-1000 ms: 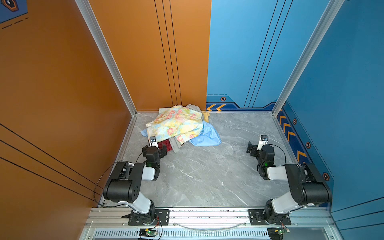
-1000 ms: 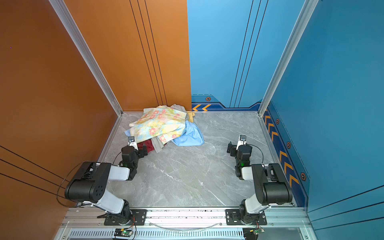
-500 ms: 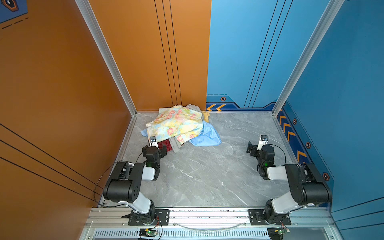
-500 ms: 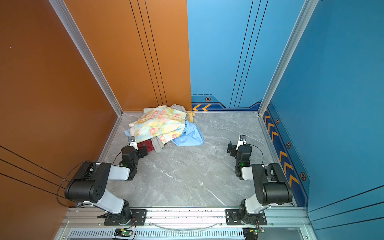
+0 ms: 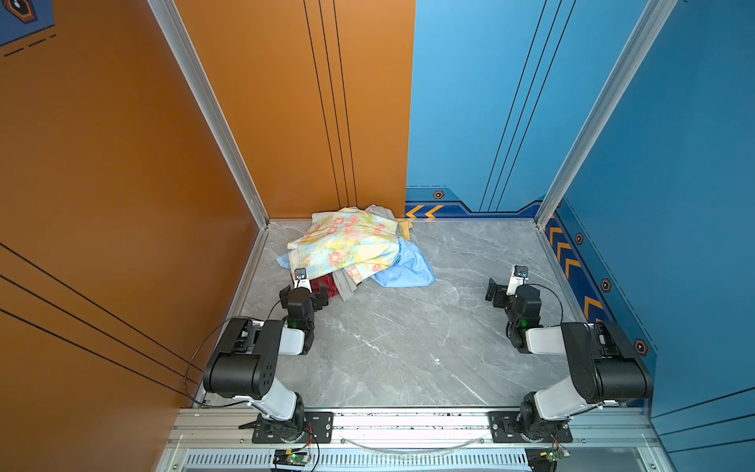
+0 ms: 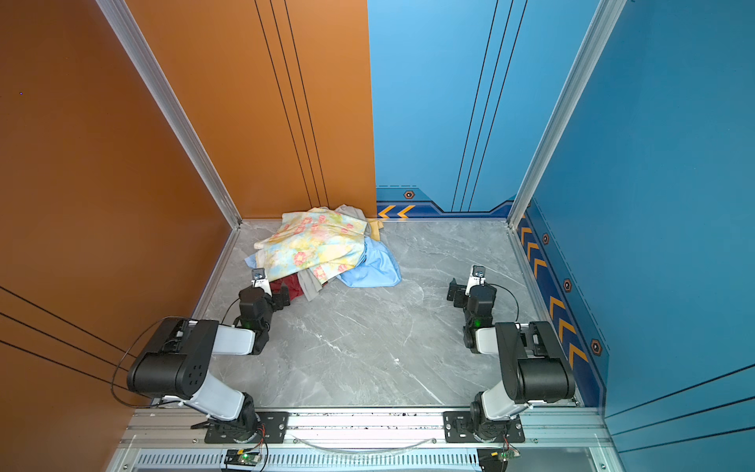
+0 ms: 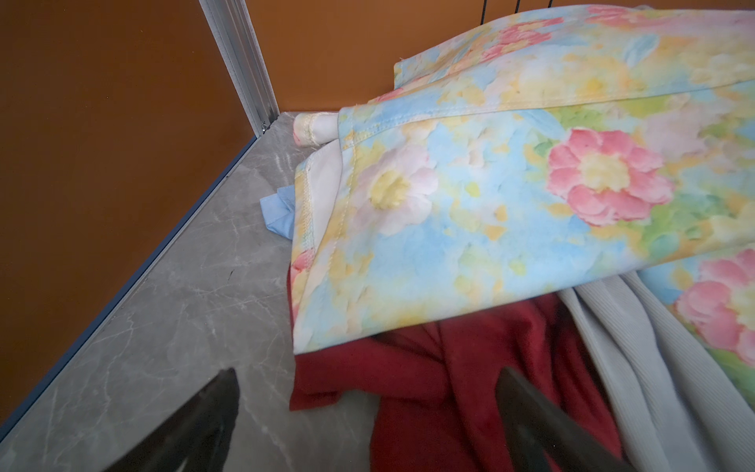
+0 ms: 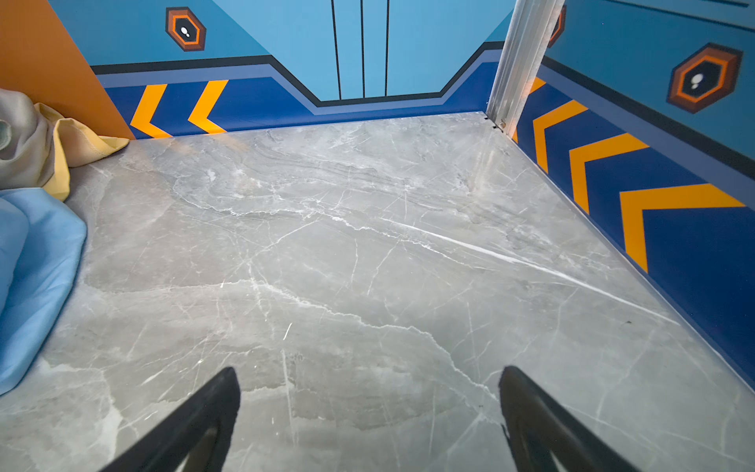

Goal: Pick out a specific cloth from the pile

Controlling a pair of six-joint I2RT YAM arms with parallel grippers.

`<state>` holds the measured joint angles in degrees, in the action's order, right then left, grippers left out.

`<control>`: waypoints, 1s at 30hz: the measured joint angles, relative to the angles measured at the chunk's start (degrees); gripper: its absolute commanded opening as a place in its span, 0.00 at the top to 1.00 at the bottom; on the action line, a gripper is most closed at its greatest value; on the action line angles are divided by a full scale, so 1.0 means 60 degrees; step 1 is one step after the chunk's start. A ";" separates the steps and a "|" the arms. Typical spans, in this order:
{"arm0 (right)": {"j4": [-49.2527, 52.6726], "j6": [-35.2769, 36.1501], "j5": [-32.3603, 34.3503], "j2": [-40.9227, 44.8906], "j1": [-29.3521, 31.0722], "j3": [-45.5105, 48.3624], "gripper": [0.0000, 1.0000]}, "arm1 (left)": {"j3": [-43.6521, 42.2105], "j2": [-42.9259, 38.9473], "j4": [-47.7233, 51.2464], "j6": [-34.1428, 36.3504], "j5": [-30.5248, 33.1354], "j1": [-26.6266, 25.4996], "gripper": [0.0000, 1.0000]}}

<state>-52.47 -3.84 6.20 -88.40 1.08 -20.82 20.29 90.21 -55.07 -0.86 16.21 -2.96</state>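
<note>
Both top views look steeply down on the pile (image 5: 351, 245). Left wrist camera sits close beside it — right wrist camera catches only its edge.

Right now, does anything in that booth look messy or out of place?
Only the pile in the far left corner: cloths heaped untidily, the floral cloth on top, the dark red cloth poking out beneath it, near the open left gripper. Nothing looks torn or spilled.

Grey marble tabletop (image 5: 408, 347), orange wall panels (image 5: 122, 163), blue wall panels (image 5: 674, 163), yellow chevron stripes (image 8: 674, 198), aluminium front rail (image 5: 408, 421)
</note>
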 measured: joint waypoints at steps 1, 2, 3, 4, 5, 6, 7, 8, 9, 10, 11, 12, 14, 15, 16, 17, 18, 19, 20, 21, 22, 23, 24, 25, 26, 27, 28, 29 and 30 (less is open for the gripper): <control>0.0000 0.0000 0.0000 0.0000 0.0004 0.0000 0.00 | 0.0000 0.0000 0.0000 0.0000 0.0000 0.0000 0.02; 0.0000 0.0000 0.0004 0.0000 0.0004 0.0000 0.00 | 0.0000 0.0000 0.0004 0.0000 0.0000 0.0000 0.02; 0.0004 0.0000 0.0004 0.0000 0.0007 0.0000 0.00 | 0.0000 0.0000 0.0000 0.0000 0.0000 0.0000 0.02; 0.0004 0.0004 0.0044 0.0000 0.0040 0.0000 0.00 | 0.0000 0.0000 0.0004 0.0000 0.0004 0.0000 0.02; 0.0000 0.0004 0.0098 0.0000 0.0073 0.0000 0.00 | 0.0000 0.0000 0.0004 0.0000 0.0004 -0.0004 0.02; 0.0000 0.0004 0.0153 0.0000 0.0109 0.0000 0.00 | 0.0000 0.0000 0.0004 0.0000 0.0004 -0.0004 0.02; 0.0004 0.0004 0.0189 0.0000 0.0138 0.0000 0.00 | 0.0000 0.0000 0.0004 0.0000 0.0007 -0.0004 0.02; 0.0000 0.0004 0.0222 0.0000 0.0146 0.0000 0.00 | 0.0000 0.0000 0.0004 0.0000 0.0007 -0.0004 0.02; 0.0000 0.0004 0.0255 0.0000 0.0160 0.0000 0.00 | 0.0000 0.0000 0.0007 0.0004 0.0007 -0.0011 0.02; 0.0000 0.0004 0.0262 0.0000 0.0160 0.0000 0.00 | 0.0000 0.0000 0.0004 0.0004 0.0007 -0.0011 0.02; 0.0000 0.0004 0.0310 0.0000 0.0182 0.0000 0.00 | 0.0000 0.0000 0.0004 0.0004 0.0007 -0.0015 0.02; 0.0000 0.0007 0.0390 0.0000 0.0208 0.0000 0.00 | 0.0000 0.0000 0.0004 0.0000 0.0007 -0.0018 0.02; -0.0004 0.0011 0.0521 0.0000 0.0280 0.0000 0.00 | 0.0000 0.0000 0.0004 0.0004 0.0007 -0.0018 0.02; -0.0011 0.0015 0.0586 0.0000 0.0331 0.0000 0.00 | 0.0000 0.0000 0.0004 0.0004 0.0007 -0.0018 0.02; -0.0018 0.0040 0.0667 0.0000 0.0379 0.0004 0.00 | 0.0000 0.0000 0.0004 0.0004 0.0007 -0.0018 0.02; -0.0040 0.0073 0.0743 0.0000 0.0430 0.0015 0.00 | 0.0000 0.0000 0.0004 0.0004 0.0007 -0.0022 0.02; -0.0095 0.0113 0.0798 0.0000 0.0477 0.0036 0.00 | 0.0000 0.0000 0.0004 0.0007 0.0007 -0.0022 0.02; -0.0127 0.0127 0.0845 0.0000 0.0521 0.0055 0.00 | 0.0000 0.0000 0.0004 0.0011 0.0007 -0.0033 0.02; -0.0204 0.0160 0.0907 0.0000 0.0568 0.0098 0.00 | 0.0000 0.0000 0.0004 0.0033 0.0007 -0.0062 0.02; -0.0270 0.0182 0.0954 0.0000 0.0597 0.0138 0.00 | 0.0000 0.0000 0.0004 0.0062 0.0007 -0.0106 0.02; -0.0317 0.0189 0.1009 0.0000 0.0627 0.0175 0.00 | 0.0000 0.0000 0.0004 0.0087 0.0007 -0.0153 0.02; -0.0375 0.0215 0.1027 0.0000 0.0645 0.0219 0.00 | 0.0000 0.0000 0.0004 0.0117 0.0004 -0.0200 0.02; -0.0433 0.0237 0.1067 0.0000 0.0659 0.0259 0.00 | 0.0000 0.0000 0.0004 0.0157 0.0000 -0.0229 0.02; -0.0470 0.0259 0.1122 0.0000 0.0681 0.0291 0.00 | 0.0000 0.0000 0.0004 0.0186 -0.0004 -0.0259 0.02; -0.0514 0.0259 0.1184 0.0000 0.0699 0.0328 0.00 | 0.0000 0.0000 0.0004 0.0211 -0.0011 -0.0270 0.02; -0.0554 0.0266 0.1235 0.0004 0.0718 0.0368 0.01 | 0.0000 0.0000 0.0004 0.0255 -0.0036 -0.0280 0.02; -0.0597 0.0288 0.1268 0.0007 0.0725 0.0401 0.00 | 0.0000 -0.0007 0.0004 0.0270 -0.0055 -0.0280 0.02; -0.0627 0.0299 0.1297 0.0022 0.0743 0.0441 0.00 | 0.0000 -0.0029 0.0007 0.0302 -0.0069 -0.0284 0.02; -0.0652 0.0331 0.1337 0.0047 0.0765 0.0481 0.00 | -0.0004 -0.0069 0.0011 0.0331 -0.0073 -0.0288 0.02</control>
<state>-56.38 -1.85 14.22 -88.12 5.67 -17.93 20.27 89.80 -55.00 1.13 15.77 -4.69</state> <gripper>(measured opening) 0.996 0.979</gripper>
